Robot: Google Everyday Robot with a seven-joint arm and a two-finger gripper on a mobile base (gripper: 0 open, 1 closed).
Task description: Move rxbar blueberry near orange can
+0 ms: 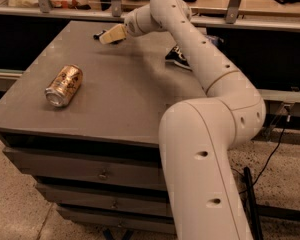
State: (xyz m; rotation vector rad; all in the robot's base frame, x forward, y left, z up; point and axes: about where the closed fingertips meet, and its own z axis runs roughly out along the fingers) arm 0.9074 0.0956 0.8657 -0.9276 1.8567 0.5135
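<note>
- We see the gripper (112,34) at the far end of the desk (120,94), low over the top, with the arm reaching out across the desk to get there.
- We cannot tell whether the gripper is spread, pressed together or pinching anything.
- The rxbar blueberry (98,35) shows only as a small dark sliver just beside the gripper's tip, on the side away from the arm. We cannot tell if the two touch.
- The orange can (64,85) lies on its side well apart from the gripper, nearer the camera and toward the desk's front left corner.
- We judge the task to be at its start. The reach to the bar looks about done, but the bar is not yet near the can.
- What is left, as we read it: securing the bar, carrying it across the desk, and setting it down beside the can.
- Our count: one rxbar, one orange can, one gripper, one desk.
- There is also one dark chip bag (177,58) on the arm's side of the gripper, partly hidden behind the arm.
</note>
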